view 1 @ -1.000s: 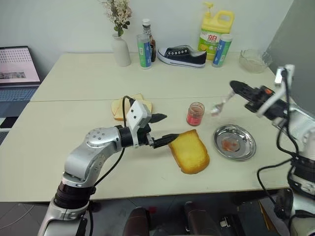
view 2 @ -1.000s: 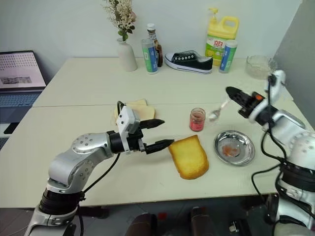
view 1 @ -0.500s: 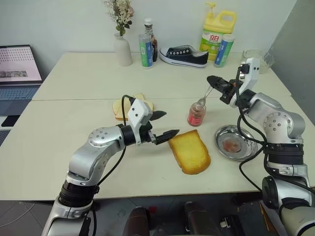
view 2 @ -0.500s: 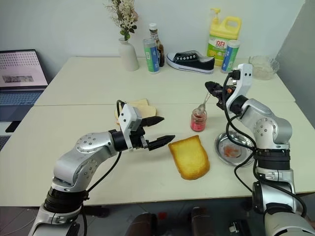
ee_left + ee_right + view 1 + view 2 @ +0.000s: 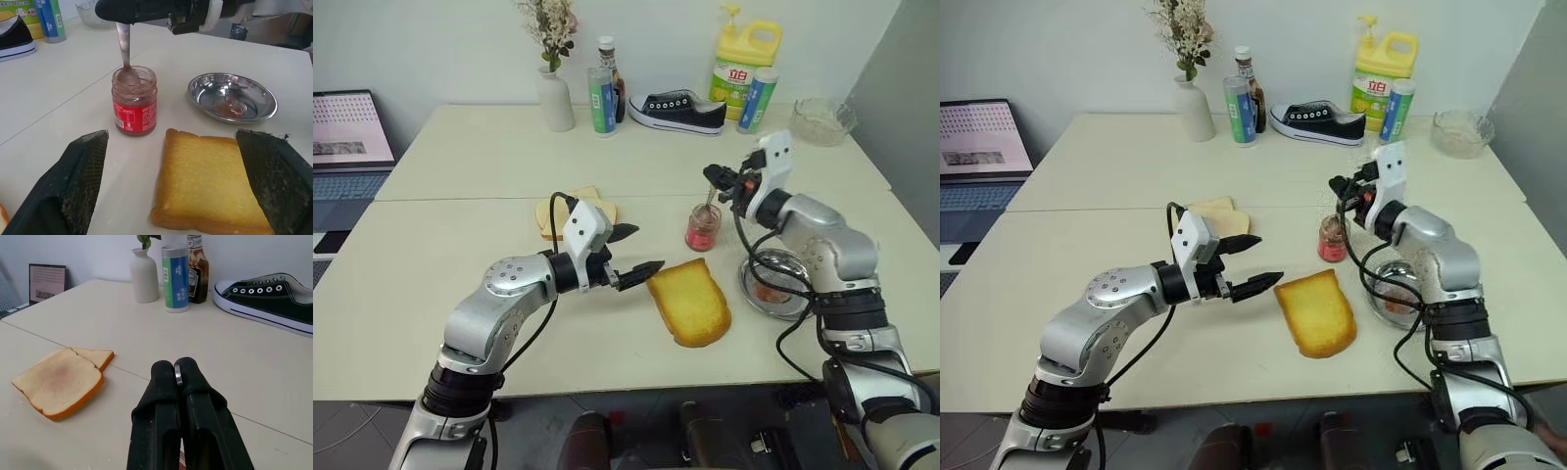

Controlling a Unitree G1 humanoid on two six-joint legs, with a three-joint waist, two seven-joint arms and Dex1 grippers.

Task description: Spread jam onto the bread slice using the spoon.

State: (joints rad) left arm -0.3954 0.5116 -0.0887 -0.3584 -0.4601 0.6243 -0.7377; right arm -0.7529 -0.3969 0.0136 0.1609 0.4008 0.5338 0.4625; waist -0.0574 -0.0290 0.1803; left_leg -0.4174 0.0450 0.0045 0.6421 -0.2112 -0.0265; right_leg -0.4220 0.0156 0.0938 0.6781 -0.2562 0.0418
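Hanging nearly upright from the right gripper [image 5: 713, 176], the spoon [image 5: 125, 54] points bowl-down into the jam [image 5: 134, 101], its handle pinched between the closed fingers [image 5: 161, 382] above the jar's mouth. Its long axis runs almost vertical, the bowl at the rim. On the table [image 5: 460, 166] the jar stands at 12 o'clock of the bread [image 5: 690, 302], near it but apart. The bread lies flat, long axis running from 11 to 5 o'clock, rounded end nearer the robot. The left gripper [image 5: 636, 249] sits at the bread's 9 o'clock, spread wide and holding nothing, lower fingertip just beside the crust. A dish [image 5: 781, 284] lies at the bread's 3 o'clock.
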